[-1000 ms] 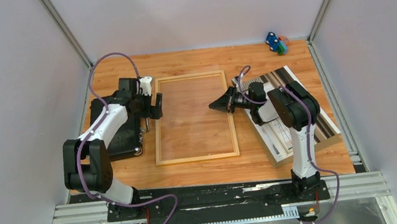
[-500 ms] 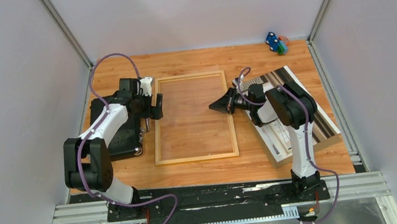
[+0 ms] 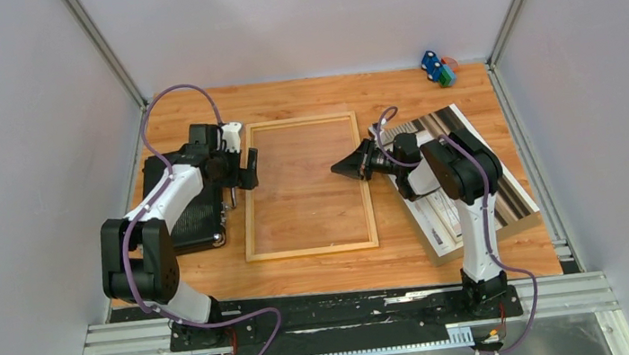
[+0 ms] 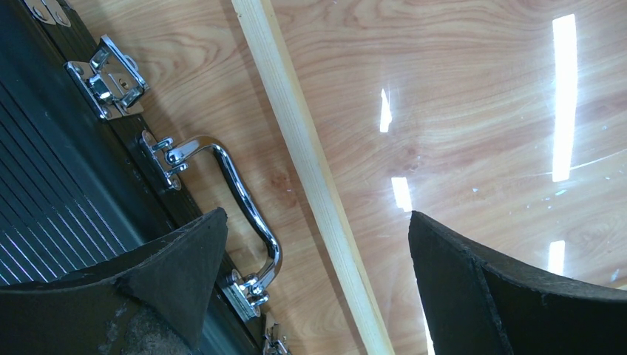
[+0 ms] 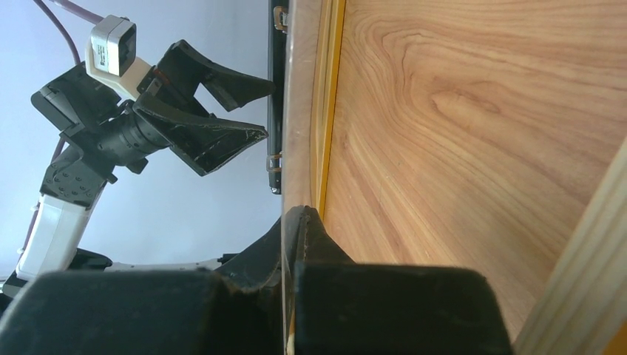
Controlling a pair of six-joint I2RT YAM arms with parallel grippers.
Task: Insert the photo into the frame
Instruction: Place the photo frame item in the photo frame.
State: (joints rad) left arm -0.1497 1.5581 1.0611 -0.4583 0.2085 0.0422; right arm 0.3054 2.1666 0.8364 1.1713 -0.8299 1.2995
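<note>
The light wood frame [image 3: 247,213] lies flat mid-table; its left rail [image 4: 310,170] runs between my left gripper's open fingers. My left gripper [image 3: 248,167] [image 4: 318,216] hovers over that rail, touching nothing, and also shows in the right wrist view [image 5: 270,111]. My right gripper [image 3: 335,169] [image 5: 299,211] reaches in over the frame's right rail and is shut on the edge of the thin clear pane [image 5: 285,148], which passes between its jaws. The photo [image 3: 513,198], striped grey and white, lies at the right, partly hidden under the right arm.
A black case [image 3: 184,212] with a chrome handle [image 4: 236,185] sits just left of the frame. A small blue and green toy [image 3: 437,68] stands at the back right. Grey walls enclose the table on three sides.
</note>
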